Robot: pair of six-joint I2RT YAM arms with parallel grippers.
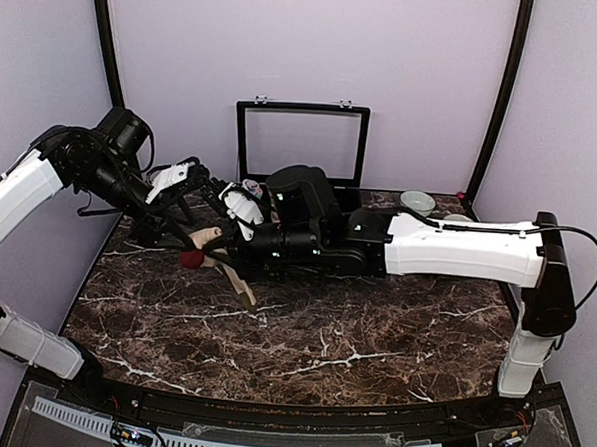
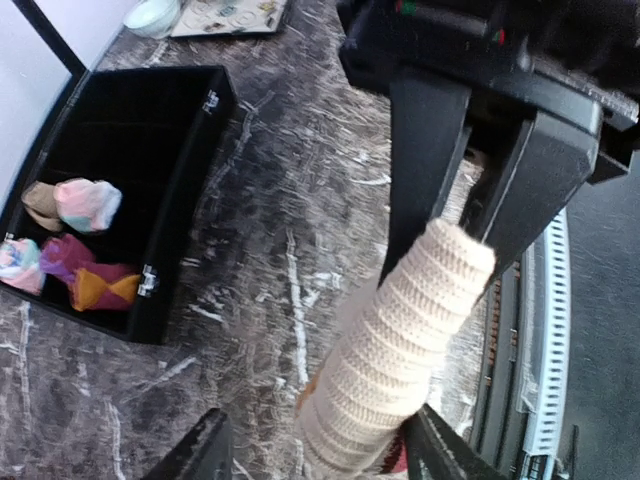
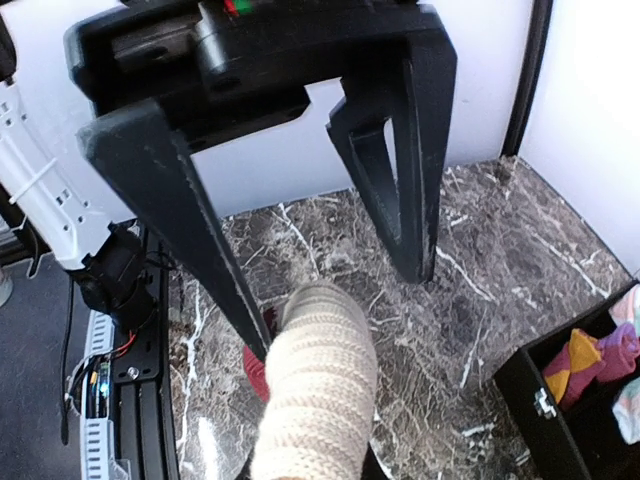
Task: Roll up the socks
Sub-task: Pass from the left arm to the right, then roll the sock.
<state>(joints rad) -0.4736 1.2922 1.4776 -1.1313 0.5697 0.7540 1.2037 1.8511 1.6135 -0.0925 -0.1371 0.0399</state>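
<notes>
The striped sock (image 1: pixel 226 265), cream-ribbed with a red part (image 1: pixel 189 259), hangs between my two grippers above the left back of the table. In the left wrist view the sock (image 2: pixel 400 350) runs from the right gripper (image 2: pixel 450 260), which is shut on its upper end, down between my left gripper's (image 2: pixel 320 455) wide-open fingers, against one of them. In the right wrist view the sock (image 3: pixel 320 390) comes out of my right gripper (image 3: pixel 305 472) at the bottom edge, and its tip touches one finger of the open left gripper (image 3: pixel 340 315). A pink-mint rolled bundle (image 2: pixel 88 205) lies in the black box.
A black box (image 2: pixel 190 200) stands on the marble table (image 1: pixel 322 345), holding several rolled bundles, among them an orange and magenta one (image 2: pixel 100 285). It also shows in the right wrist view (image 3: pixel 530 400). Its lid (image 1: pixel 301 144) stands open at the back. A pale bowl (image 1: pixel 417 201) sits at the back right.
</notes>
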